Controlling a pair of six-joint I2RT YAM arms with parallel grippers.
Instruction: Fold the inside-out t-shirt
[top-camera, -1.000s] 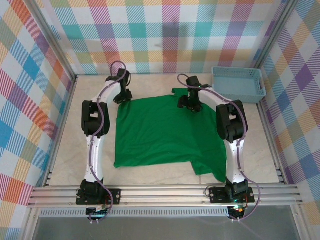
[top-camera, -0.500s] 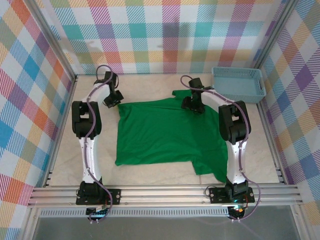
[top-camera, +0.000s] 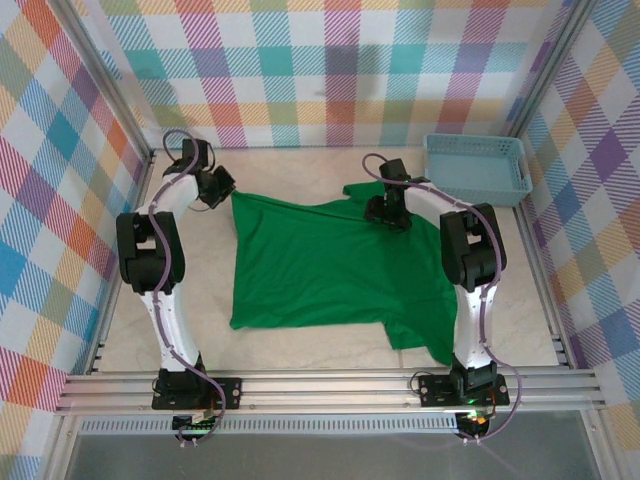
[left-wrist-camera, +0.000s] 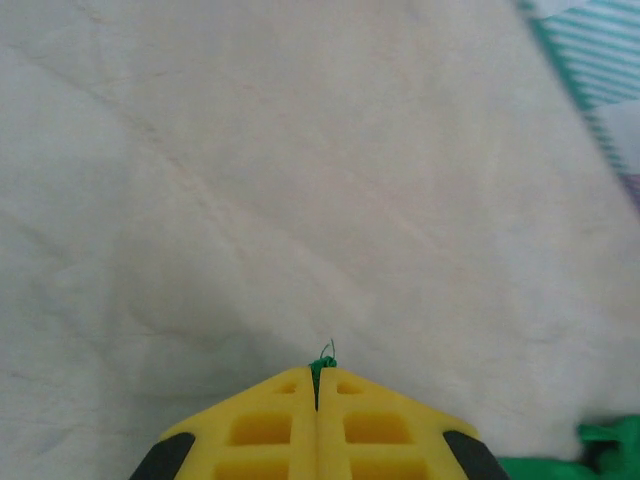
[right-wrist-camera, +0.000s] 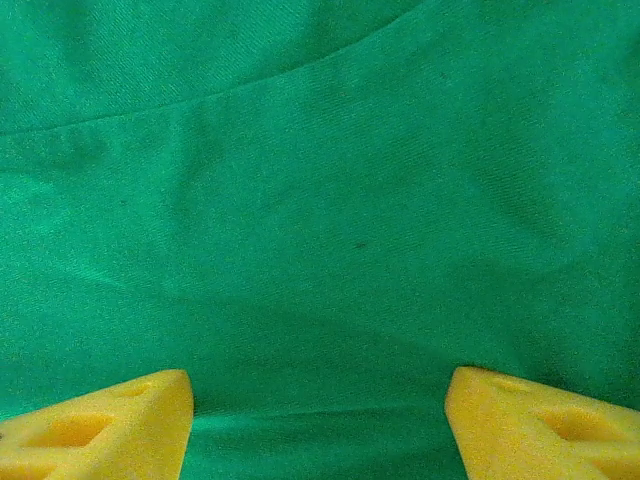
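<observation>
The bright green inside-out t-shirt (top-camera: 330, 265) lies spread across the middle of the table. Its far-left corner is drawn out toward my left gripper (top-camera: 218, 186). In the left wrist view that gripper (left-wrist-camera: 317, 385) is shut, its yellow fingers (left-wrist-camera: 260, 430) pinching a small tuft of green cloth at the tips. More of the shirt (left-wrist-camera: 600, 450) shows at the lower right. My right gripper (top-camera: 390, 210) sits on the shirt's far edge near the far sleeve. In the right wrist view it (right-wrist-camera: 320, 425) stands open, fingers wide apart over flat green fabric (right-wrist-camera: 320, 200).
A light blue plastic basket (top-camera: 477, 167) stands at the back right corner. Checked walls close in the table on three sides, and the left gripper is near the back left wall. A metal rail (top-camera: 330, 385) runs along the near edge.
The left gripper has shut on the shirt's far-left corner and moved left toward the back wall, pulling that corner outward. The right gripper has barely moved.
</observation>
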